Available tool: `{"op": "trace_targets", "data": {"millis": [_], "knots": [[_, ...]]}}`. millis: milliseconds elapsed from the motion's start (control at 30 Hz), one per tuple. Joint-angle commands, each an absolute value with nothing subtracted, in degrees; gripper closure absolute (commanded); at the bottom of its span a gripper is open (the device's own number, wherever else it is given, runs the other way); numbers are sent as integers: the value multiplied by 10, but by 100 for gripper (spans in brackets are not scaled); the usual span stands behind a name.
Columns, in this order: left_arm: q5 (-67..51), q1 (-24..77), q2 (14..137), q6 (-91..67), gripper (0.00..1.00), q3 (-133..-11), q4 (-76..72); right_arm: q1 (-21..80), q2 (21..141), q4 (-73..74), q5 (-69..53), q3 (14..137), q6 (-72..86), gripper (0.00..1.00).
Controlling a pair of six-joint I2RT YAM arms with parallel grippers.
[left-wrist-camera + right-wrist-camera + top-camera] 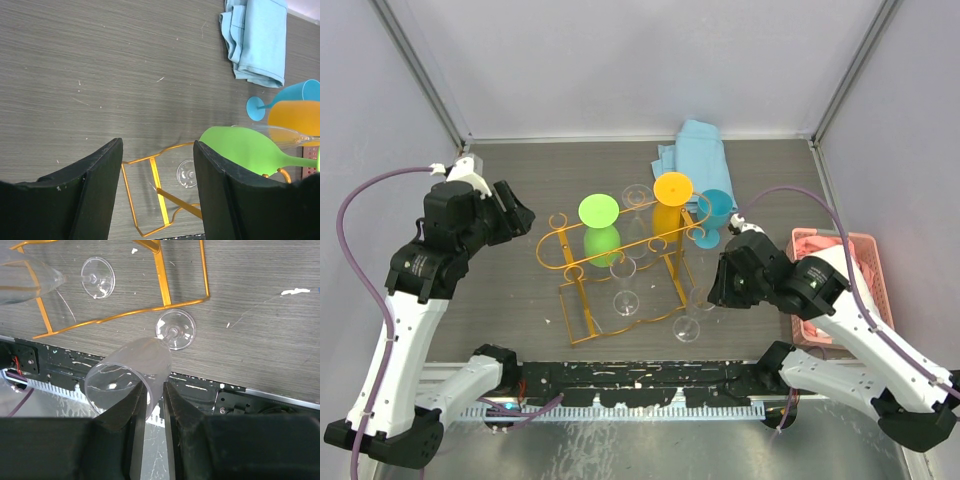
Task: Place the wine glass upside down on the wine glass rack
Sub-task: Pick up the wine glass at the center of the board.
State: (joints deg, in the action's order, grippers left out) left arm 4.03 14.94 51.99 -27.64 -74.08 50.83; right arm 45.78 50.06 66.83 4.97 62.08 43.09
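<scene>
The orange-gold wire wine glass rack (582, 318) stands mid-table; its base also shows in the left wrist view (156, 180) and the right wrist view (161, 270). A green glass (600, 228) and an orange glass (671, 200) hang on it upside down. A clear glass (625, 292) is at its middle. My right gripper (155, 390) is closing on the rim of a clear wine glass (131, 367). That glass is upright, its foot (175, 330) low by the rack's base corner. My left gripper (157, 150) is open and empty, above the table left of the rack.
A blue glass (713, 215) stands behind the rack's right end. A folded light-blue cloth (695, 150) lies at the back. A pink basket (865, 262) sits at the right edge. The black arm mount rail (650, 385) runs along the near edge.
</scene>
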Motion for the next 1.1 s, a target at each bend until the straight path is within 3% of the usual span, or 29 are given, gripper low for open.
{"op": "trace_targets", "data": {"millis": [0, 500, 633, 1067], "knots": [[32, 150, 513, -281, 40, -748, 490, 461, 487, 678, 71, 630, 442, 76], [30, 150, 509, -283, 40, -750, 492, 461, 483, 692, 71, 628, 442, 90], [29, 150, 509, -285, 40, -749, 491, 461, 482, 700, 71, 634, 443, 99], [31, 150, 505, -286, 40, -753, 496, 461, 465, 702, 29, 690, 436, 99]]}}
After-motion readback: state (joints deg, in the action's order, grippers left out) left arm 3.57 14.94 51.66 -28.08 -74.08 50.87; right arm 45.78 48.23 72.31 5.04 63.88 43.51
